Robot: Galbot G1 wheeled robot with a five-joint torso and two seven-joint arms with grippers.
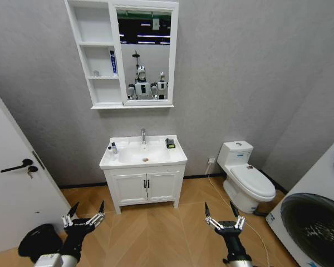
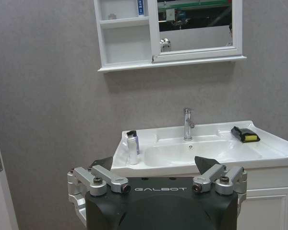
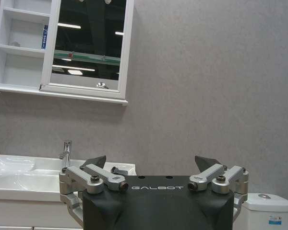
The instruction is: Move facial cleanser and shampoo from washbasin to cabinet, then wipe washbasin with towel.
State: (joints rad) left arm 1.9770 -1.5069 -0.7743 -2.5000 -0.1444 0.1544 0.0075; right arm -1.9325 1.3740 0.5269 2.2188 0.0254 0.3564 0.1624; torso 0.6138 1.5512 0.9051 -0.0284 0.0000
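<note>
The left gripper (image 1: 84, 213) is held high over the wooden floor, well short of the washbasin (image 1: 143, 154) and off toward its left front corner, with its fingers spread wide and nothing between them. The right gripper (image 1: 223, 216) is held at the same height, off toward the basin's right front side and nearer the toilet (image 1: 246, 177), its fingers likewise spread and empty. Both are well apart from everything on the basin.

On the washbasin's left rim stand two small containers close together: a white bottle (image 2: 132, 149) with a dark cap in front, and a bluish tube (image 2: 136, 142) just behind it, touching or nearly so. Their labels are too small to read. The chrome tap (image 2: 187, 124) rises at the back centre of the basin. The towel (image 2: 245, 134), black with a yellow patch, lies on the basin's right rear corner.

Above the washbasin, the cabinet (image 1: 122, 54) is fixed to the grey wall, its open shelves to the left of its mirror. A blue and white tube (image 1: 113, 62) stands upright on the second shelf; its print cannot be made out.

The word GALBOT is printed in pale letters on the black body of each gripper, seen in both wrist views. Below the basin sits a white two-door vanity (image 1: 145, 188).
</note>
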